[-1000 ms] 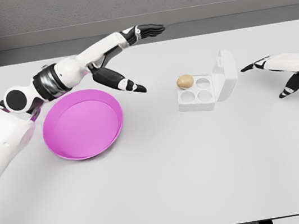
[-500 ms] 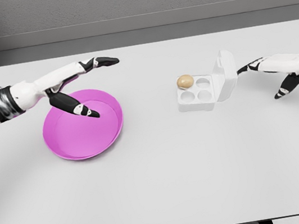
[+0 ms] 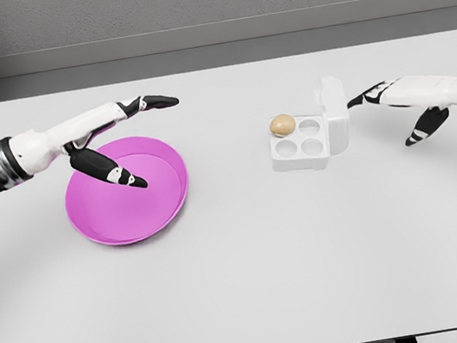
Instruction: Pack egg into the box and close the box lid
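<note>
Egg (image 3: 282, 125) in box (image 3: 301, 151) (rear-left cup), long axis sideways, lid (image 3: 336, 114) upright

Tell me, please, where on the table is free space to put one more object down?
The table is bare along its near side, below the pink bowl and egg box, and between them. It is crowded right of the box, where the right hand reaches its lid, and over the bowl, under the left hand.

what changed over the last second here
The left hand drew back from near the box to hang open over the pink bowl. The right hand moved in to the lid from the right, tipping it from leaning back to more upright. The egg stayed in its far left cup; the bowl did not move.
</note>
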